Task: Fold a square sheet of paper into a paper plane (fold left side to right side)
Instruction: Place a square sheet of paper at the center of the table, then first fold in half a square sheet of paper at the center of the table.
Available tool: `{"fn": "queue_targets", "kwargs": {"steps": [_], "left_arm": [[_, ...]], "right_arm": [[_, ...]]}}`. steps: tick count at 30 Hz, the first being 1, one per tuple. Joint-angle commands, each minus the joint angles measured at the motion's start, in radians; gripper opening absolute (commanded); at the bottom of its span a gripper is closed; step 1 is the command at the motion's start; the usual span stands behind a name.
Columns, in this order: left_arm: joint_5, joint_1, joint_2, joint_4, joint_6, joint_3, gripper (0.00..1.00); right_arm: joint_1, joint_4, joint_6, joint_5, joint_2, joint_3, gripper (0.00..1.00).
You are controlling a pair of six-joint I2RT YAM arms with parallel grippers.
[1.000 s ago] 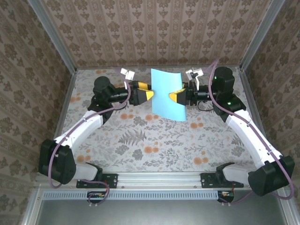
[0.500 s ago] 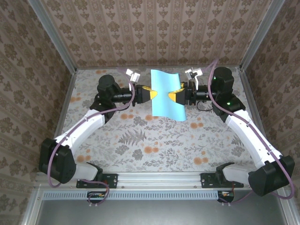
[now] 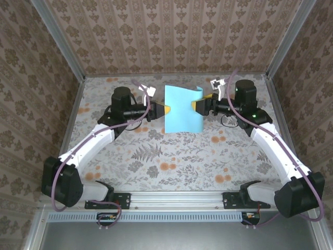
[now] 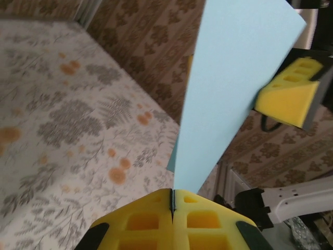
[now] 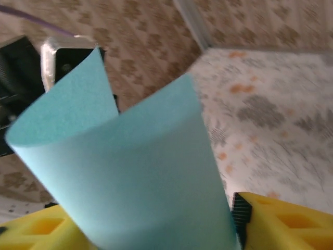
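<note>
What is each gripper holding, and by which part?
The left gripper pinches the blue paper sheet at the middle of its left edge. The right gripper stands open around the right edge, gripping nothing.

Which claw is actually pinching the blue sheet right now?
The left claw: its yellow fingers are pressed shut on the edge of the blue sheet. The right claw has its fingers spread, the sheet passing between them.

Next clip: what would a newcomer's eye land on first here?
The cyan square sheet of paper is held up over the far half of the floral table, its right side curling over. The left gripper pinches the sheet's left edge with its yellow pads pressed together. The right gripper has its yellow fingers spread apart on either side of the sheet's right edge.
</note>
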State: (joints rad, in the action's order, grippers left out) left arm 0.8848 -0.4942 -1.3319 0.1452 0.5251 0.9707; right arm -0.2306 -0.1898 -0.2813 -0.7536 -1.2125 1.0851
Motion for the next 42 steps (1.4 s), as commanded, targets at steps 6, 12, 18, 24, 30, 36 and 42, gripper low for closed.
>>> {"fn": "queue_targets", "kwargs": {"steps": [6, 12, 18, 24, 30, 36, 42], "left_arm": [[-0.140, 0.005, -0.126, -0.084, 0.056, -0.108, 0.00], [-0.197, 0.003, -0.268, -0.112, 0.083, -0.126, 0.00], [-0.271, 0.002, -0.329, -0.184, 0.086, -0.114, 0.00], [-0.293, 0.002, -0.337, -0.260, 0.057, -0.081, 0.00], [-0.297, 0.002, -0.347, -0.298, 0.040, -0.049, 0.00], [-0.285, 0.002, -0.345, -0.309, 0.033, -0.023, 0.06], [-0.215, -0.014, -0.363, -0.231, 0.086, 0.002, 0.27]], "right_arm": [[0.003, -0.234, -0.010, 0.295, -0.021, -0.056, 0.95], [0.003, -0.248, -0.071, 0.375, -0.075, -0.110, 0.94], [-0.012, -0.186, -0.155, 0.334, -0.165, -0.153, 0.75], [-0.071, -0.105, -0.217, 0.319, -0.331, -0.149, 0.49], [-0.117, -0.107, -0.227, 0.374, -0.482, -0.087, 0.38], [-0.139, -0.123, -0.235, 0.399, -0.576, -0.070, 0.36], [-0.151, -0.148, -0.240, 0.422, -0.609, -0.093, 0.35]]}}
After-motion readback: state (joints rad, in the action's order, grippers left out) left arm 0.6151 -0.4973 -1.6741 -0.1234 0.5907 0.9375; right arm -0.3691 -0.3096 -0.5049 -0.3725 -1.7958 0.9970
